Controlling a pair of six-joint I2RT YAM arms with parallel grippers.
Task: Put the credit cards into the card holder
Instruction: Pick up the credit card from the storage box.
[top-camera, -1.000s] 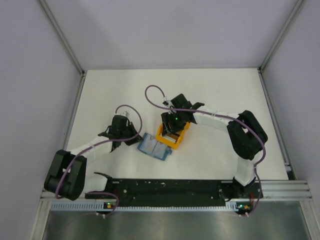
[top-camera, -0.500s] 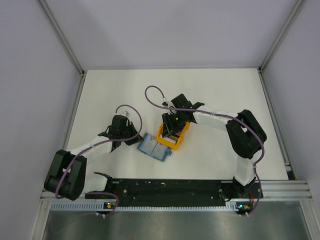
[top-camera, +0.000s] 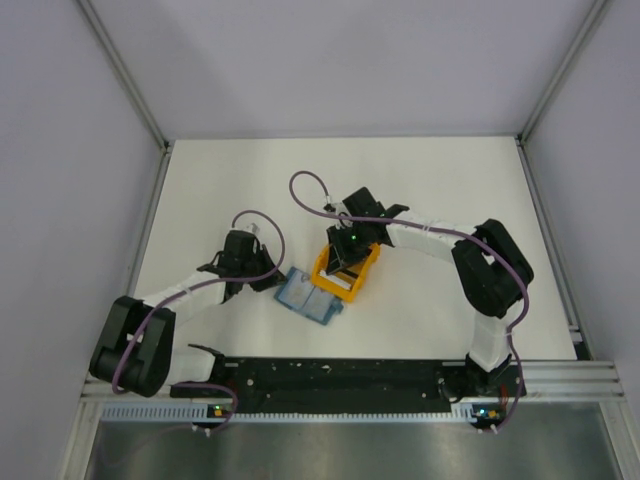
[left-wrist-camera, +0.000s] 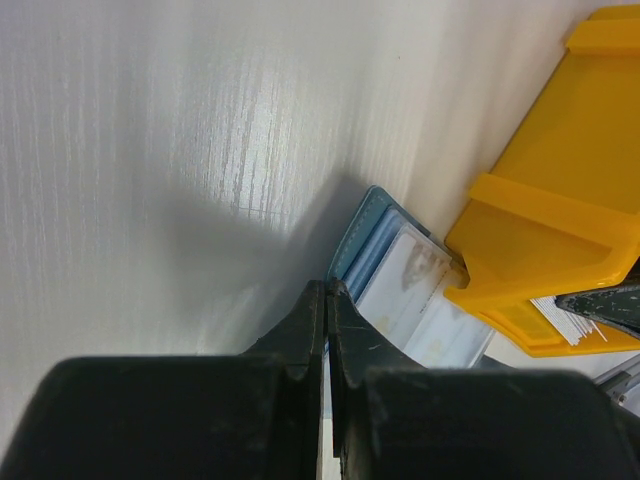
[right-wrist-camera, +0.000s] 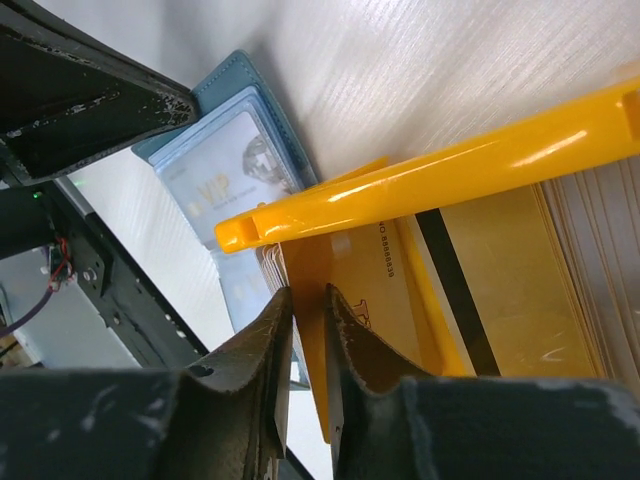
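Observation:
The teal card holder (top-camera: 310, 298) lies open on the table, a pale card (right-wrist-camera: 222, 165) showing in its pocket. My left gripper (left-wrist-camera: 327, 288) is shut, with its tips pressed on the holder's left edge (left-wrist-camera: 372, 215). Just right of it stands an orange rack (top-camera: 347, 268) that holds several credit cards (right-wrist-camera: 575, 250) on edge. My right gripper (right-wrist-camera: 308, 292) reaches down into the rack. Its jaws are narrowed to a small gap and straddle the top edge of a gold card (right-wrist-camera: 365, 285), behind the white cards at the front of the rack.
The rack's front bar (right-wrist-camera: 450, 160) crosses just ahead of my right fingers. My left gripper's dark body (right-wrist-camera: 90, 100) sits close by at the holder's far side. White table (top-camera: 450, 190) spreads behind and to the right, with enclosure walls around it.
My right gripper's jaws have drawn much closer together inside the rack. Neither arm has shifted noticeably, and the card holder has stayed in place.

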